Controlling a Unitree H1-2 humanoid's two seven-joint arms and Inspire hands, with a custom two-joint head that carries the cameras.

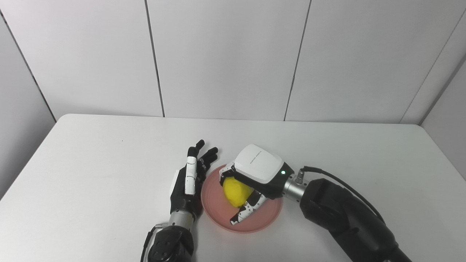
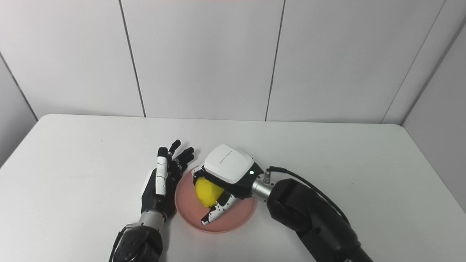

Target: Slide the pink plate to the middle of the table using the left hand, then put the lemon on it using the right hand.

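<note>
Over the pink plate (image 1: 214, 203), right hand (image 1: 251, 178) grips the lemon (image 1: 236, 191).

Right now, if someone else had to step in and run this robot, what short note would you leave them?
Left hand: open, fingers spread, resting beside the plate's left edge, holding nothing.
Right hand: shut on the lemon, over the pink plate.
Plate sits near the middle of the table, toward the front, so the slide looks done.
Left to do: whether the lemon touches the plate is unclear; set it down if needed, open the right hand, pull it away.
</note>
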